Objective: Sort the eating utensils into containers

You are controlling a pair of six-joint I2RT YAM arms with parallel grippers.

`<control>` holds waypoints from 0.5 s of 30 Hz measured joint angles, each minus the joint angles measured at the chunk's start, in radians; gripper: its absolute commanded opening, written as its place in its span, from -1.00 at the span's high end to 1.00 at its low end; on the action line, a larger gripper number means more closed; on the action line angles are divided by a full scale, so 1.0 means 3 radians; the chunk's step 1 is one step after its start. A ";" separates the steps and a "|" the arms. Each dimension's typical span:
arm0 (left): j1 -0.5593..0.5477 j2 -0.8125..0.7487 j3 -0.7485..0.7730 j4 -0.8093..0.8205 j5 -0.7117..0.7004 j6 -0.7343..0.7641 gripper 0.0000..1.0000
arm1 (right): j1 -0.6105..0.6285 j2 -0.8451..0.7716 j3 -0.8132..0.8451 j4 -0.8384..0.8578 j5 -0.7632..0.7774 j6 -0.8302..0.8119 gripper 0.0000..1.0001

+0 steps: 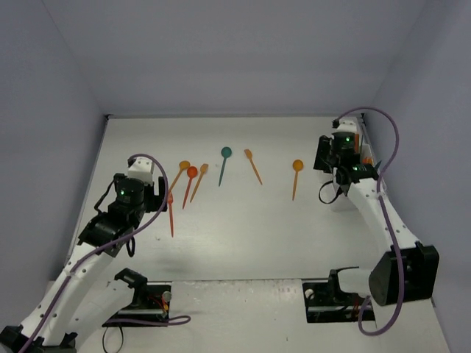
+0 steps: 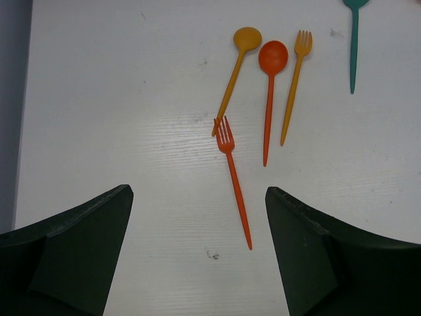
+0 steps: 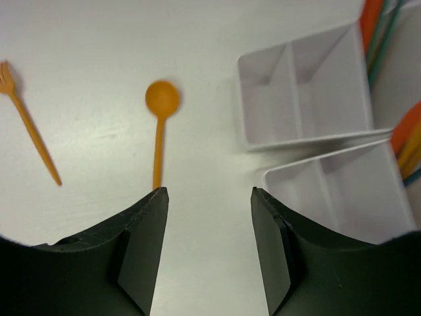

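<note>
Hovering beside the white plastic compartmented organizer (image 3: 309, 141), the right gripper (image 3: 208, 191) holds its jaws spread and empty. Orange and teal plastic utensils (image 3: 371, 29) lie in the organizer's compartments. An orange plastic spoon (image 3: 161, 99) lies just left of it. Well left of the organizer, the left gripper (image 2: 197, 191) gapes wide above a red-orange plastic fork (image 2: 233, 178).
</note>
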 measured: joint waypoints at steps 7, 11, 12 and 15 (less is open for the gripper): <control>0.0000 0.0114 0.0000 0.0011 0.0030 -0.0001 -0.59 | 0.0454 0.0770 0.0077 -0.0134 -0.0011 0.0403 0.03; 0.0000 0.0178 0.0000 0.0021 0.0032 0.0000 -0.59 | 0.0499 0.1179 0.0186 -0.0142 0.0020 0.0540 0.07; 0.0000 0.0186 0.0000 0.0021 0.0032 0.0000 -0.59 | 0.0498 0.1256 0.0213 -0.0149 0.0041 0.0569 0.09; 0.0000 0.0201 0.0000 0.0024 0.0032 0.0000 -0.59 | 0.0498 0.1454 0.0321 -0.0147 0.0089 0.0629 0.10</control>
